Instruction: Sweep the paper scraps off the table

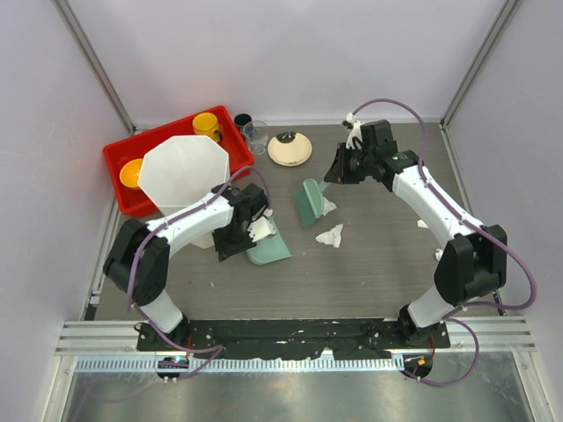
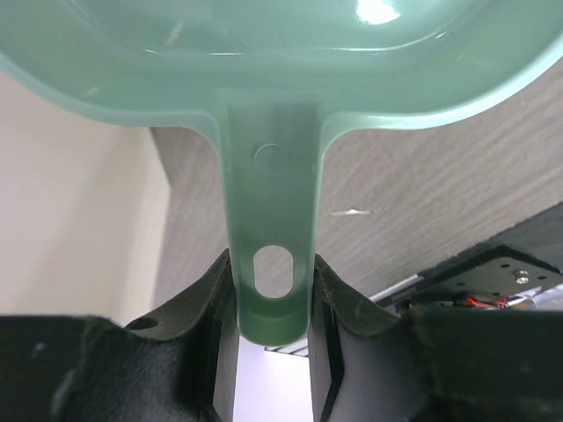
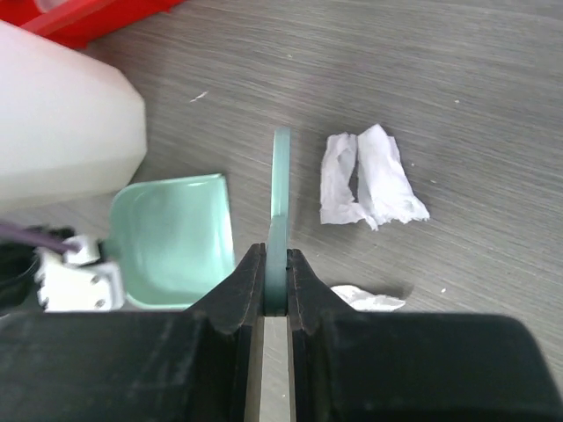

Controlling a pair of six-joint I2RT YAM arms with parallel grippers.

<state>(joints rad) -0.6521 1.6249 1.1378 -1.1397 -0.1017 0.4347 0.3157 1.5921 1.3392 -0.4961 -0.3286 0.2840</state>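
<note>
right gripper (image 3: 275,264) sits nearest the lens in its wrist view, jaws pressed together on a thin green sweeper blade (image 3: 281,176) held on edge over the table (image 3: 457,70). whether the blade's lower edge touches the surface cannot be told. left gripper (image 2: 273,272) is likewise clamped, pinching the handle of the green dustpan (image 2: 273,53).

step in hand, as judged: drive the paper scraps (image 1: 330,235) into the dustpan.
1. set the blade down on the side of the scraps away from the pan before you drag.
2. keep the blade edge against the table so nothing slips under it.
3. hold the dustpan lip flat and steady.
4. sweep slowly; crumpled paper is light and will likely roll off the blade.

position, right wrist view: the larger scrap (image 3: 369,180) lies at 1 o'clock of the claw, just beside the blade but apart from it. the smaller scrap (image 3: 369,299) lies at 3 o'clock, near the right finger. the dustpan lies at 9 o'clock. the blade thus stands between pan and scraps, so you must go round them first.
</note>
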